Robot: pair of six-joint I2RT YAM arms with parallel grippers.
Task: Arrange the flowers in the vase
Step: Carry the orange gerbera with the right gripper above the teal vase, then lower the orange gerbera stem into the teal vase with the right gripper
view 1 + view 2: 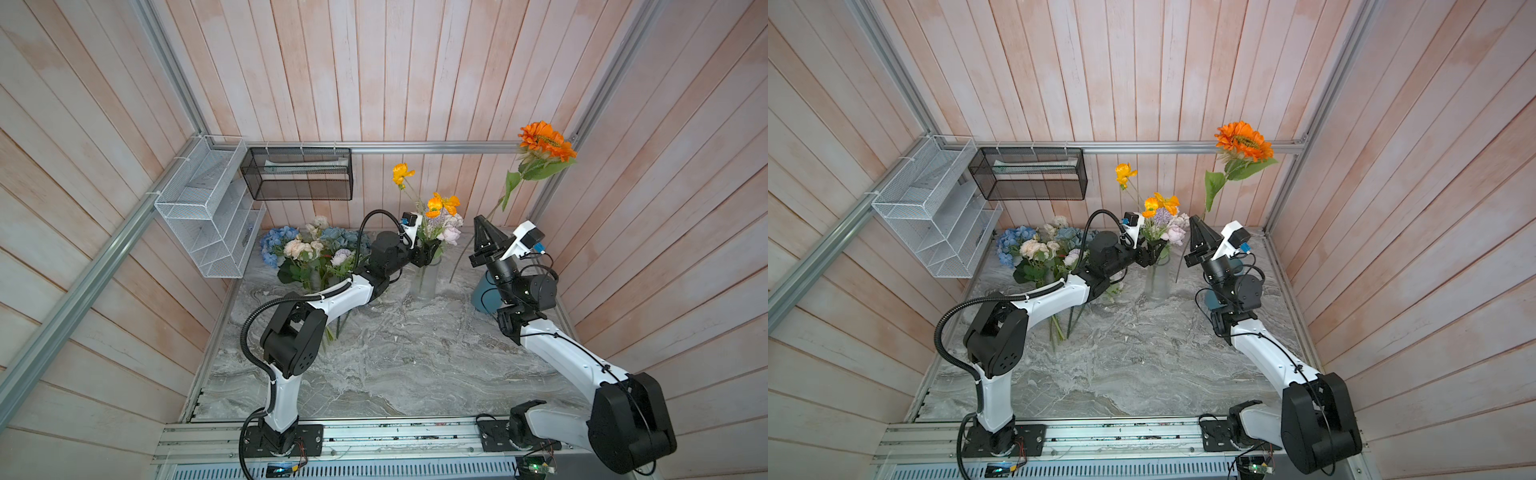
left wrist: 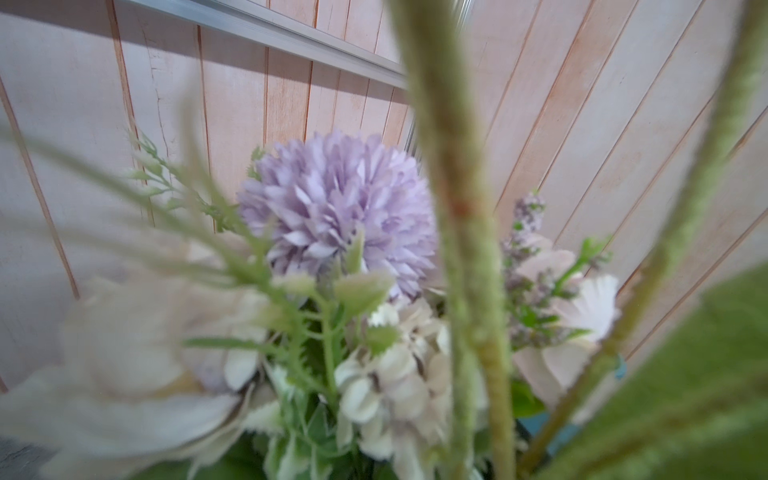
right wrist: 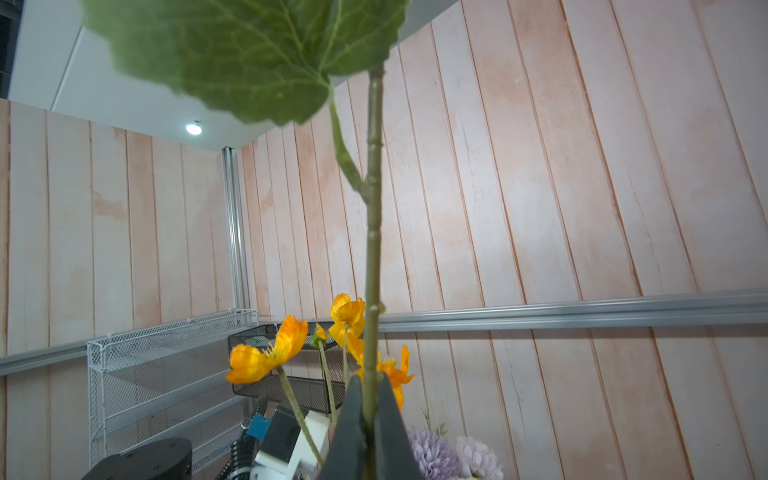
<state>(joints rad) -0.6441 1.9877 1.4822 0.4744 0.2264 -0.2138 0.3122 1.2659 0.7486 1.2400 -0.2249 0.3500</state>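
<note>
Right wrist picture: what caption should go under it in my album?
The right gripper pinches a tall green stem, its big leaf overhead, orange poppies behind.

We find both top views mounted high above the front edge of the surface [image 1: 395, 365], looking down and toward the back wall [image 1: 374, 83]; they share the whole scene. The left wrist view sits just behind the left claw [image 1: 427, 255], very near a lilac bloom [image 2: 336, 216] ahead of it, blurred by closeness. The right wrist view looks upward past the right claw [image 3: 369, 384] along the sunflower stem [image 3: 372, 232]; orange poppies [image 3: 266, 357] beside that claw appear in both top views.
</note>
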